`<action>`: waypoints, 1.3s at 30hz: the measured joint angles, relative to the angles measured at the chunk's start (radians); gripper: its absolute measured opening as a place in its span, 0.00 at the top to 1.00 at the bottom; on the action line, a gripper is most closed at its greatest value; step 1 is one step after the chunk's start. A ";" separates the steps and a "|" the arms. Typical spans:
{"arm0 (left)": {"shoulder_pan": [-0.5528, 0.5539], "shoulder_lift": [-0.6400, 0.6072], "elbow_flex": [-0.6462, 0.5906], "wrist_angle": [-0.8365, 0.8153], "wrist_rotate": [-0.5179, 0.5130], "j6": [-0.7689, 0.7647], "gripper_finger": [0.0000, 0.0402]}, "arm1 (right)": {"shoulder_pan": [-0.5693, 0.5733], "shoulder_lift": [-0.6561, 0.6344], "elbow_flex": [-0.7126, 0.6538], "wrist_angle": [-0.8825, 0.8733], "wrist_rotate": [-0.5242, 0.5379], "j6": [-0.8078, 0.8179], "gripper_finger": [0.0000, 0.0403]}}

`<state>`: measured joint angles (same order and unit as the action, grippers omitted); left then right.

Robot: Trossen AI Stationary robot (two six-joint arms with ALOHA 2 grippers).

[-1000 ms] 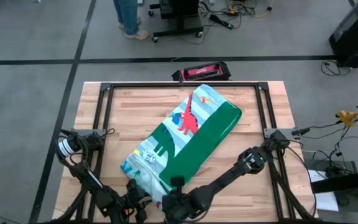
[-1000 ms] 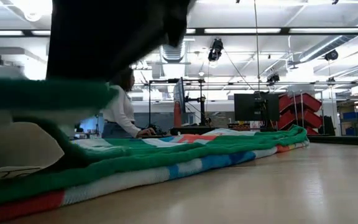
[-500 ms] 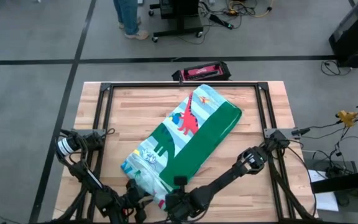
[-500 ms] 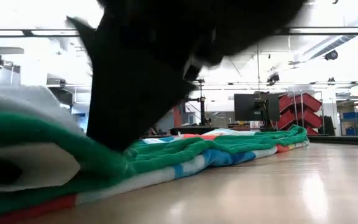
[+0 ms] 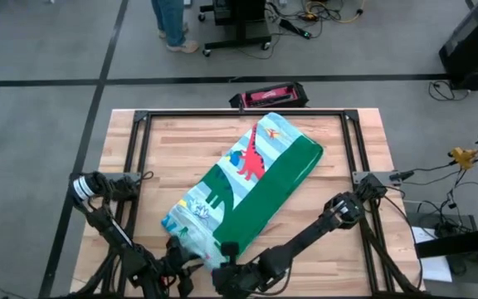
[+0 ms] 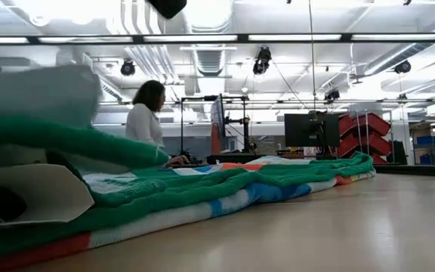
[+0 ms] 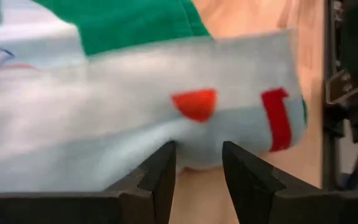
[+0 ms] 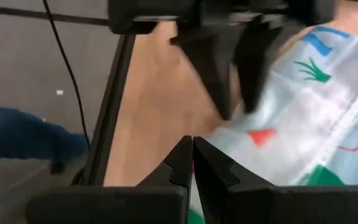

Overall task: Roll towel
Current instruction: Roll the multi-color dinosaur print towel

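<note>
The left gripper [image 5: 175, 264] sat at the table's [image 5: 173, 158] near edge, its parted fingers [image 7: 160, 171] at the pale folded end of the towel [image 5: 251, 187], which lay folded in a long strip running diagonally from that near corner toward the far right. Just beside it, the right gripper [image 5: 222, 270] hovered at the same end with fingers pressed together, holding nothing. A person [image 6: 146, 113] stood in the room beyond

floor: grey, crossed by dark lines [image 5: 40, 81]
table: pale wood planks [image 5: 181, 141]
ceiling: white, long strip lights [image 6: 300, 36]
far room: dark monitor [image 6: 310, 128], red racks [image 6: 368, 128]
person: seated at a far desk [image 6: 146, 117]
</note>
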<state>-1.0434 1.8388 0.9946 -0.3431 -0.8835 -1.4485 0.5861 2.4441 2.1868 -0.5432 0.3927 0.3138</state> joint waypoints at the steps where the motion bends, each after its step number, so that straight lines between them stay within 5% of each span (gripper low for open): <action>1: 0.001 -0.001 0.000 -0.010 0.000 0.000 0.71 | -0.001 0.001 0.000 -0.012 0.002 0.003 1.00; 19: 0.018 -0.025 -0.014 -0.183 0.011 0.018 0.71 | -0.024 0.057 -0.071 0.002 -0.001 0.078 1.00; 26: 0.018 0.002 -0.078 -0.162 0.086 -0.072 0.71 | -0.026 0.053 -0.092 -0.003 -0.006 0.066 1.00; 39: 0.007 0.011 -0.125 -0.078 0.077 -0.104 0.71 | -0.016 0.043 -0.002 -0.114 0.033 0.015 1.00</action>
<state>-1.0366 1.8496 0.8697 -0.4211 -0.8063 -1.5524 0.5699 2.4874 2.1850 -0.6569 0.4255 0.3289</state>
